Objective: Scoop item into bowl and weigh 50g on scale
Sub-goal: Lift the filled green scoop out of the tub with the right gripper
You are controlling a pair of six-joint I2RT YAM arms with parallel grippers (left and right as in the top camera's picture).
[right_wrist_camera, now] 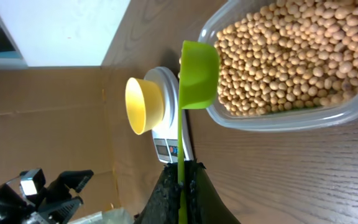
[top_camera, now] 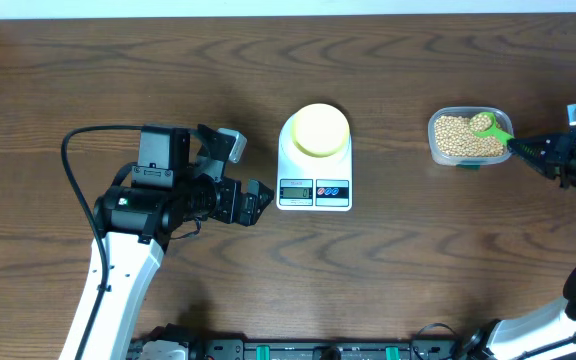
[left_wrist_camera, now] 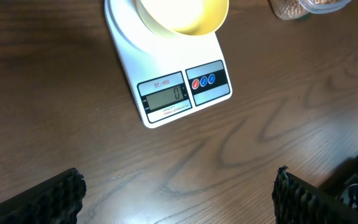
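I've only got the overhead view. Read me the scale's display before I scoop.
Observer: In the left wrist view, the scale reads 0 with the bowl sitting on it.
Operator: Now report the right arm's hold.
Observer: In the right wrist view, the right gripper is shut on the thin handle of the green scoop. The scoop's cup is over the beans in the tub.
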